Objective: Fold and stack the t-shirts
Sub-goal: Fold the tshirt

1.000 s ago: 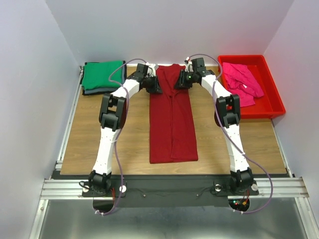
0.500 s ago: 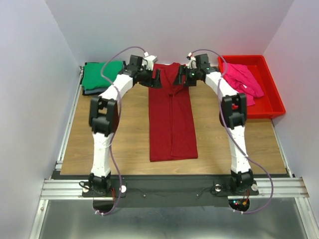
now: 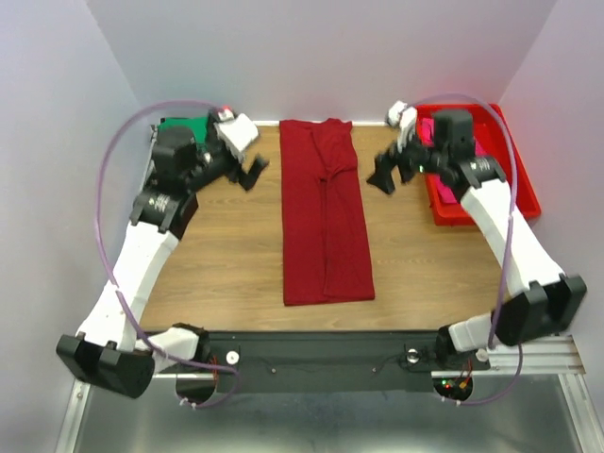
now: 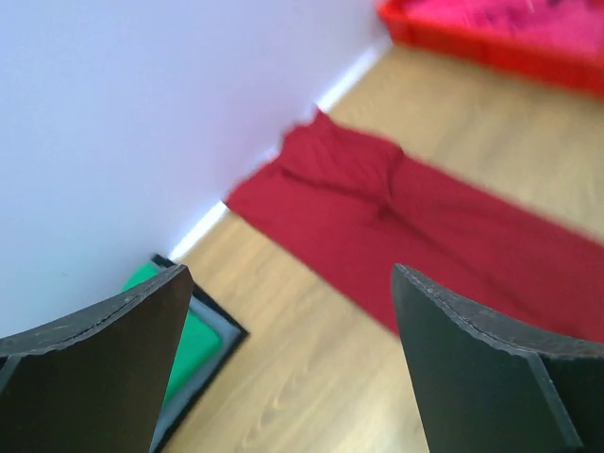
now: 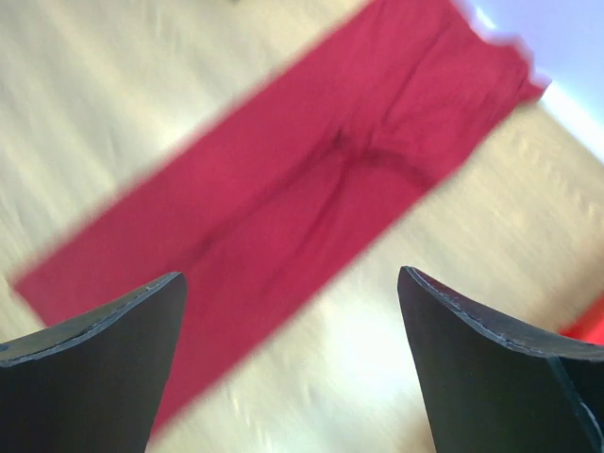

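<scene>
Along mid-table, presents the maroon t-shirt (image 3: 323, 222) as a flat strip, likely ready for a crosswise fold, with left gripper (image 3: 253, 174) and right gripper (image 3: 383, 176) released, empty, flanking its far end.

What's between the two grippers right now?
The maroon t-shirt, folded into a long strip, lies between the left gripper and right gripper, bare table on either side; the top view shows it.
</scene>
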You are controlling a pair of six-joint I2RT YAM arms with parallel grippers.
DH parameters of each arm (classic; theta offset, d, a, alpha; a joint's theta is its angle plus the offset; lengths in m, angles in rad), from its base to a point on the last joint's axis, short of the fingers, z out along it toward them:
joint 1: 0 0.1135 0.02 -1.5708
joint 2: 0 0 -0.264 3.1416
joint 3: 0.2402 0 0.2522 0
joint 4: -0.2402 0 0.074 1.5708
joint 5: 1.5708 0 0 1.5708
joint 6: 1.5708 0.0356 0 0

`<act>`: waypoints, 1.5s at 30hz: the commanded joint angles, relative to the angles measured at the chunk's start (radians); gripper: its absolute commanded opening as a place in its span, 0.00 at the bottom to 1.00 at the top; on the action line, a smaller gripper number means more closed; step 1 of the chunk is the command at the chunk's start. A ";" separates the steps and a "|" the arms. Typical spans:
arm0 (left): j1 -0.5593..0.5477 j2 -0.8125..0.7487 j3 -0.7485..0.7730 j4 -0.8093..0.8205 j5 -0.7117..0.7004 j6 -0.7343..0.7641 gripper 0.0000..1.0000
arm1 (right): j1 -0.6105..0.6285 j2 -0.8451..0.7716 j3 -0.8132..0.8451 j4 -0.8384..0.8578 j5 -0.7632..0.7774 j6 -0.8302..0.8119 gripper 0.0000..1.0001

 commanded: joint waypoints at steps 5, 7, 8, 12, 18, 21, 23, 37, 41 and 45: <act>-0.174 -0.246 -0.439 -0.210 0.068 0.346 0.89 | 0.132 -0.286 -0.449 -0.213 0.092 -0.444 0.84; -0.258 -0.303 -0.583 -0.198 0.037 0.375 0.85 | 0.197 -0.339 -0.537 -0.205 0.117 -0.461 0.77; -0.298 -0.329 -0.625 -0.194 0.019 0.375 0.82 | 0.219 -0.357 -0.572 -0.200 0.125 -0.459 0.74; -0.519 -0.412 -0.780 -0.136 -0.030 0.308 0.68 | 0.339 -0.448 -0.788 -0.081 0.200 -0.474 0.66; -0.570 -0.386 -0.884 -0.046 -0.070 0.327 0.69 | 0.454 -0.479 -0.983 0.141 0.300 -0.499 0.64; -0.588 -0.371 -0.907 -0.012 -0.092 0.352 0.70 | 0.478 -0.466 -0.996 0.198 0.300 -0.517 0.63; -0.593 -0.366 -0.919 0.000 -0.096 0.364 0.70 | 0.494 -0.457 -1.006 0.218 0.304 -0.533 0.62; -0.625 -0.253 -0.935 0.083 -0.073 0.384 0.69 | 0.592 -0.390 -1.094 0.283 0.270 -0.619 0.62; -0.638 -0.196 -0.938 0.111 -0.092 0.418 0.64 | 0.592 -0.336 -1.120 0.338 0.312 -0.637 0.57; -0.642 -0.136 -0.938 0.129 -0.116 0.444 0.59 | 0.594 -0.318 -1.138 0.352 0.304 -0.636 0.41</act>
